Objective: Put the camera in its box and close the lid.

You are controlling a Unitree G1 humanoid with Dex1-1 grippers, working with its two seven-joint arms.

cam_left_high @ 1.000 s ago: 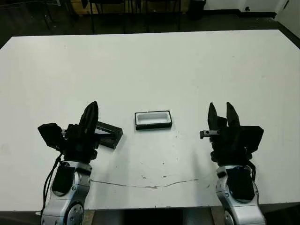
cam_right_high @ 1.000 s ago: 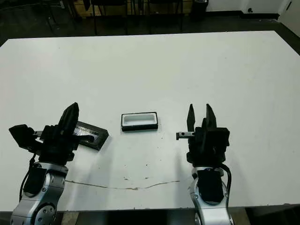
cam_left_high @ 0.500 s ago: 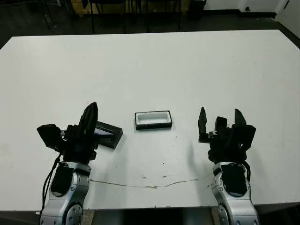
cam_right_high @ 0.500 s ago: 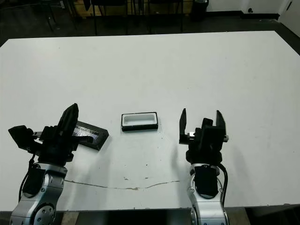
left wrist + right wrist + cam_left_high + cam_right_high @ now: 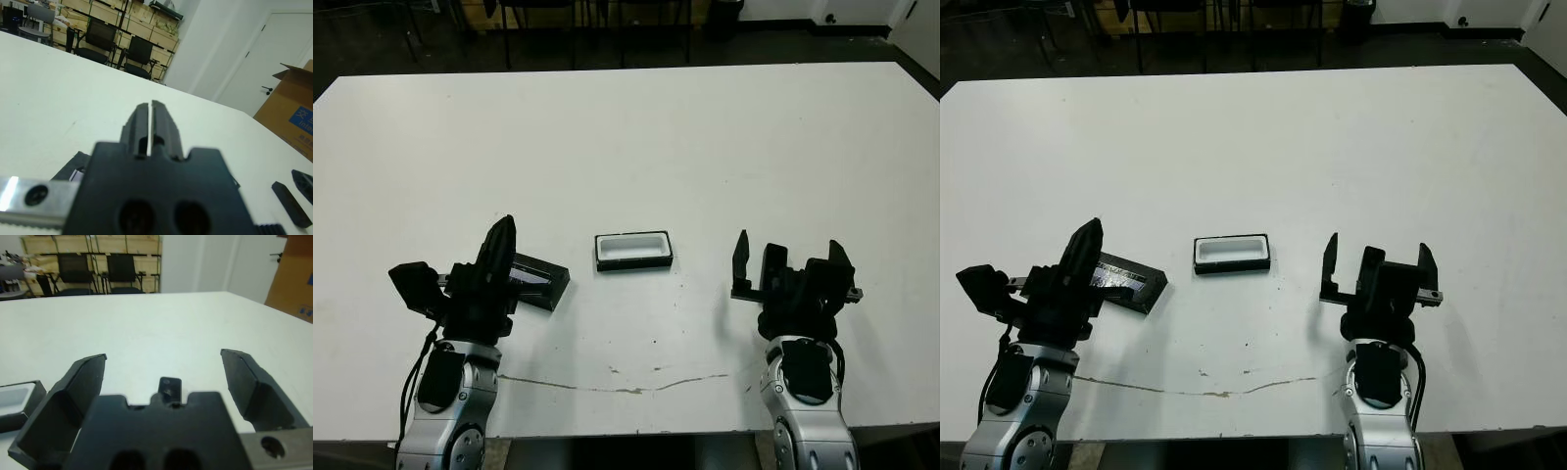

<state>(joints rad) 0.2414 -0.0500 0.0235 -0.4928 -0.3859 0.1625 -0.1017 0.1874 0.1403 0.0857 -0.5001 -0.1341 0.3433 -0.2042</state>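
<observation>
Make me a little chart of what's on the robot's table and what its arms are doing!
table: white
box: mid-table, open, white inside, nothing in it
lid: off the box, lying on the table to its left, partly behind the left end effector
camera: probably the small dark piece seen between the right end effector's fingers; hidden in the head views
left end effector: shut, holding nothing
right end effector: wide open, right of the box
</observation>
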